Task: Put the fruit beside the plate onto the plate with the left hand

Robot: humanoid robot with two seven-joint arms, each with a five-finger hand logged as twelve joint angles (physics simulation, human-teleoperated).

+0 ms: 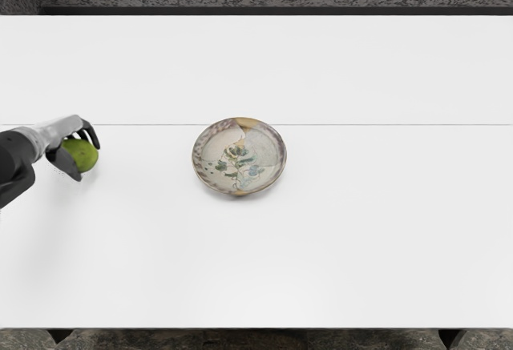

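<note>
At the table's far left, about 9 o'clock from the plate: green fruit, round, lime-like. It lies well apart from the plate, with bare white surface between them.

Progress: early. The plate holds nothing but its own painted pattern. The fruit is not yet on it, and no carry toward it shows. The reach looks done and the grasp is either made or being made. Left to do: lift, travel toward 3 o'clock across the gap, set down inside the rim, let go.

Left hand: arm enters from the left edge, forearm pale, digits dark.
- Fingers curl over the fruit's 12 o'clock side.
- Thumb sits against its 7 to 8 o'clock side.
- Hand is wrapped around the fruit, not spread. It reads as a closed grip with the fruit pinched between thumb and fingers.
- Cannot tell whether the fruit rests on the table or is raised off it. The shadow is too faint to judge.

Right arm: not seen anywhere.
</note>
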